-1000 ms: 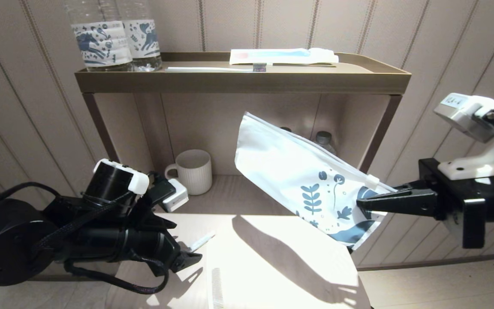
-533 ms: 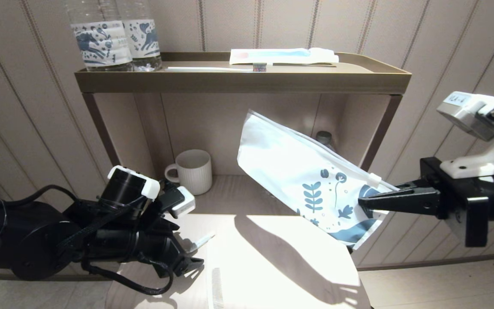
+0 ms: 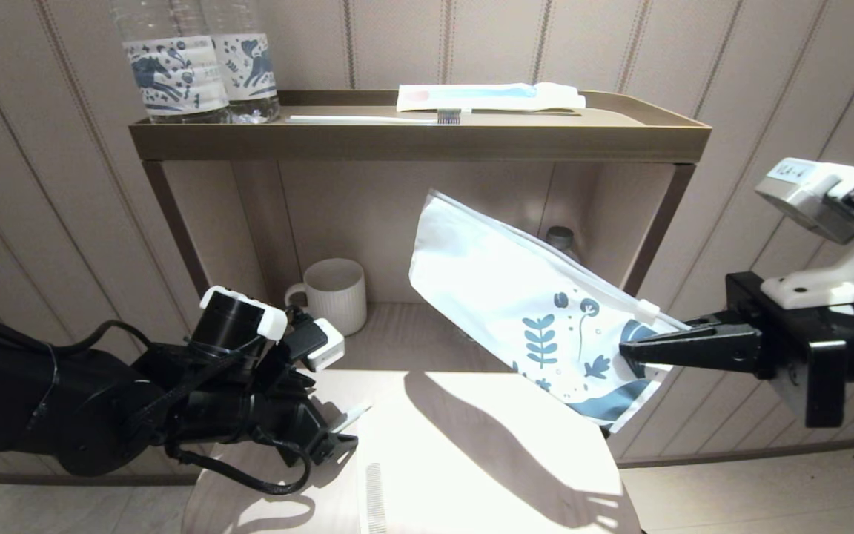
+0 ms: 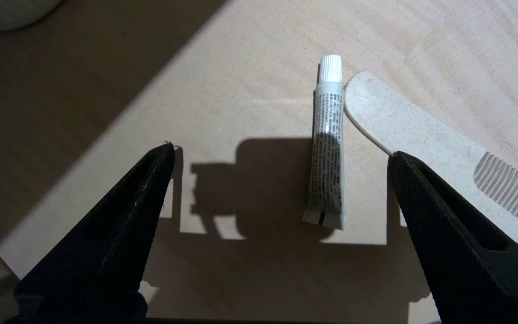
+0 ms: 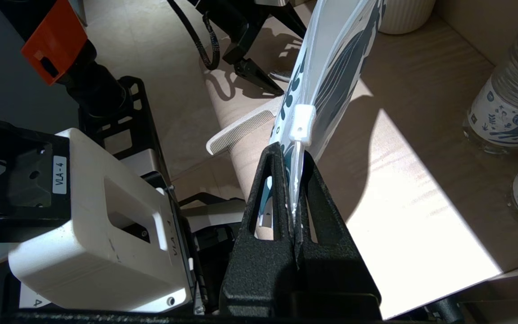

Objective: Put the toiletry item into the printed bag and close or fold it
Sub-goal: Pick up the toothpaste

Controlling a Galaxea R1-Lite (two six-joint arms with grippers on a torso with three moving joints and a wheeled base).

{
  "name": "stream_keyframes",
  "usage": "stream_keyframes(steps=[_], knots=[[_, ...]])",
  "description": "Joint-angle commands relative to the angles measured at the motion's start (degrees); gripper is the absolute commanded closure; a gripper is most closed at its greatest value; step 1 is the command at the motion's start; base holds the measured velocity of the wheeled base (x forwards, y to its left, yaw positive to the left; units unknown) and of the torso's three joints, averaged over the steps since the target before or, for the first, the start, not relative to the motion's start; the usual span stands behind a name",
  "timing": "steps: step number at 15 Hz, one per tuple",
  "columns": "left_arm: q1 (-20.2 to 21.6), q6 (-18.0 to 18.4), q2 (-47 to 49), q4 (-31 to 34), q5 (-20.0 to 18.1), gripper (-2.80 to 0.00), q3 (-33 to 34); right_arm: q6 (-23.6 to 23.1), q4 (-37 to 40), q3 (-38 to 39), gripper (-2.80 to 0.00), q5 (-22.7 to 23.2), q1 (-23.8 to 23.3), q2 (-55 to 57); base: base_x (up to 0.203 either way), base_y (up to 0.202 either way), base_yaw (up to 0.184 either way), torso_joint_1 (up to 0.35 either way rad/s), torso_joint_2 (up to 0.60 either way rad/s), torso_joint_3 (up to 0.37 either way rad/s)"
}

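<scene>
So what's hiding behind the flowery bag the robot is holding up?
Behind the printed bag, a bottle's cap peeks out on the lower shelf. The bag covers the rest of that bottle and whatever else stands there.

A pale wood-grain tabletop (image 4: 250,67) carries a small plastic tube (image 4: 328,148) with ribbed cap and a speckled matt comb (image 4: 425,139); black gripper fingers (image 4: 443,234) are finely textured.

Left end effector (image 4: 281,155) agape, right (image 5: 294,173) clamped
</scene>
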Motion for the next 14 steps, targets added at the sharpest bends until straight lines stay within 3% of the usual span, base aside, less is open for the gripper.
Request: stream_keyframes(steps=[1,3,4,5,14], knots=[[0.0,0.1,1.2,-0.7,0.0,-2.8,0.0,-0.1,0.1,0.0,0.0,0.3,0.0,0.0,0.0,0.0,0.0,0.0,0.0,0.0],[0.0,0.1,1.0,-0.7,0.0,-2.8,0.4,-0.1,0.1,0.0,0.0,0.3,0.0,0.1,0.0,0.0,0.0,0.0,0.0,0.0],[0.1,0.0,0.7,-0.7,0.0,-0.95,0.5,-0.1,0.1,-0.1,0.0,0.3,0.1,0.1,0.0,0.0,0.0,0.0,0.0,0.0],[0.3,0.0,0.3,-0.6,0.0,0.0,0.5,-0.1,0.1,-0.1,0.0,0.5,0.0,0.0,0.0,0.0,0.0,0.0,0.0,0.0],[0.7,-0.7,-1.0,-0.5,-0.4,0.0,0.9,-0.1,0.1,-0.1,0.0,0.7,0.2,-0.2,0.0,0.0,0.0,0.0,0.0,0.0]])
